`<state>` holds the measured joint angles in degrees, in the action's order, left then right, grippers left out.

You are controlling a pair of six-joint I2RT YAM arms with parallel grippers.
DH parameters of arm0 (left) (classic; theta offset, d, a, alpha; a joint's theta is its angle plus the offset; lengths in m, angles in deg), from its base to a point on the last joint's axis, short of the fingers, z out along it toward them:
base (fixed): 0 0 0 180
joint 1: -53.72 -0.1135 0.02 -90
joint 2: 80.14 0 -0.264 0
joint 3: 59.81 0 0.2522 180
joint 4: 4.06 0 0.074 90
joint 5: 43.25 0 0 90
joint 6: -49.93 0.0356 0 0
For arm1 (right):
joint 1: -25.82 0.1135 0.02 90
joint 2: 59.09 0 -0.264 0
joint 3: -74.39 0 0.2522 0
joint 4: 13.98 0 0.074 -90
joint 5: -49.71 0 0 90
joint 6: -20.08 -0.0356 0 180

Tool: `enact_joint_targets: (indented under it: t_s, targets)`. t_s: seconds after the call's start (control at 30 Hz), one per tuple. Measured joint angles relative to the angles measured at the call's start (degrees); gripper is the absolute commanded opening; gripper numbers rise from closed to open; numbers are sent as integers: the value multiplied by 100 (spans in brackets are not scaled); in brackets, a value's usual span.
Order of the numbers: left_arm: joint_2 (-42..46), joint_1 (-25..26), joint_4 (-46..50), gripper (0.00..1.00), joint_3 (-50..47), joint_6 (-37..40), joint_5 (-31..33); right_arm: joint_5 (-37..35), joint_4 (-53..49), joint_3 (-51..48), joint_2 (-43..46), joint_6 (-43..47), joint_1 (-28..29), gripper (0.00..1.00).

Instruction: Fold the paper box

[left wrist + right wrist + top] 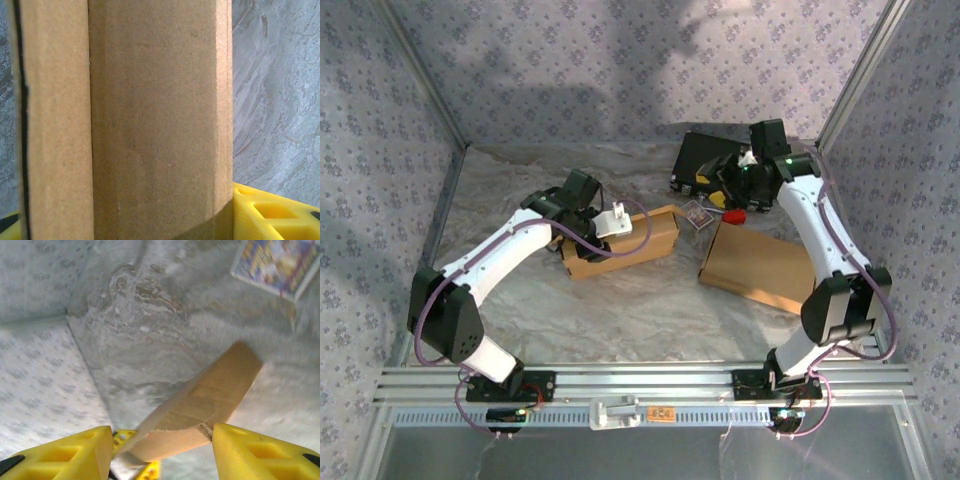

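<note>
Cardboard box [150, 120] sits clamped in left end effector [140, 222].

Top camera: above and behind the arm bases [640, 385], looking down over the whole table [650, 300]. Left wrist camera: hard against the box [150, 120]. Right wrist camera: high, angled down over the table; shares the card [280, 265] with top.

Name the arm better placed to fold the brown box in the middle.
Left. Its hand clamps the paper box, cardboard filling its wrist view; the right hand sits farther back by the black case.
</note>
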<state>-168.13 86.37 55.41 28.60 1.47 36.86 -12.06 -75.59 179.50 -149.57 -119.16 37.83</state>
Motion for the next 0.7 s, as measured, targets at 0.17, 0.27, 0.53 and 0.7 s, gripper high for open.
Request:
enact_joint_targets:
  t_s: [0.17, 0.27, 0.53, 0.7]
  targets:
    - [0, -35, 17, 58, 0, 0, -26, -496, -219, -48, 286, 2905, 719, 57]
    - [0, -39, 24, 58, 0, 0, -68, -721, -426, -44, 278, 3991, 807, 60]
    - [0, -52, 35, 58, 0, 0, -127, -1425, -634, 118, -195, 5490, 990, 63]
    - [0, -76, 35, 59, 0, 2, -138, -1626, -684, 219, -494, 5877, 1257, 54]
